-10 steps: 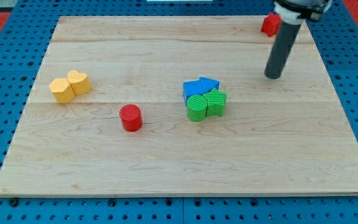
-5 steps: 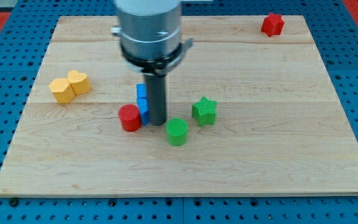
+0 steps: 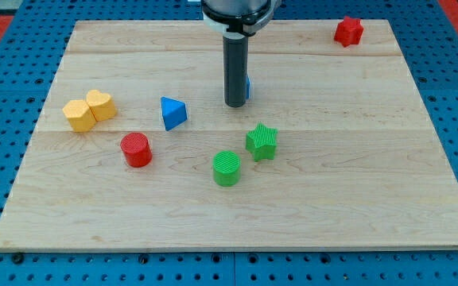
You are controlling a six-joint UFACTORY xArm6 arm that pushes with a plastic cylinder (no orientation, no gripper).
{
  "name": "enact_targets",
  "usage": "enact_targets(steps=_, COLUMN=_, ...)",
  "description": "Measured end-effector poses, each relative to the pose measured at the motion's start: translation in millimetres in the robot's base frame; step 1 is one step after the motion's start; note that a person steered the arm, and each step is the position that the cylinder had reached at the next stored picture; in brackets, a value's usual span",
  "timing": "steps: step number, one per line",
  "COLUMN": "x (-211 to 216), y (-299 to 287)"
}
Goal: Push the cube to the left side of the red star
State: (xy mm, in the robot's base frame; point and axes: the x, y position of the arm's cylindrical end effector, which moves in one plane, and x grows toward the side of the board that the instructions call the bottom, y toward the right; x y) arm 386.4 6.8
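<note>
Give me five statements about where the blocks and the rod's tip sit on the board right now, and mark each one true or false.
1. The red star sits near the view's top right corner. True.
2. My tip is beside the red cylinder. False: it stands at the blue cube, which is mostly hidden behind the rod.
3. The two yellow blocks touch each other. True.
4. The blue triangular block lies against the green star. False: it lies apart, further toward the view's left.
5. The green cylinder is at the view's top left. False: it is below centre, beside the green star.
</note>
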Motion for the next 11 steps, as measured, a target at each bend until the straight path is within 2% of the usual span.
enact_targets(steps=2, x=-5, y=-28)
enact_targets(steps=4, x=-66, y=61)
enact_targets(steps=5, x=-60, y=66)
enact_targets(steps=6, x=-70, y=67)
enact_targets(steps=7, x=-102, y=93)
enact_targets(steps=8, x=-101, y=101)
enact_targets(steps=9, x=-99, y=56)
enact_targets(steps=10, x=-128, y=39)
enact_targets(steps=11, x=-134, y=79)
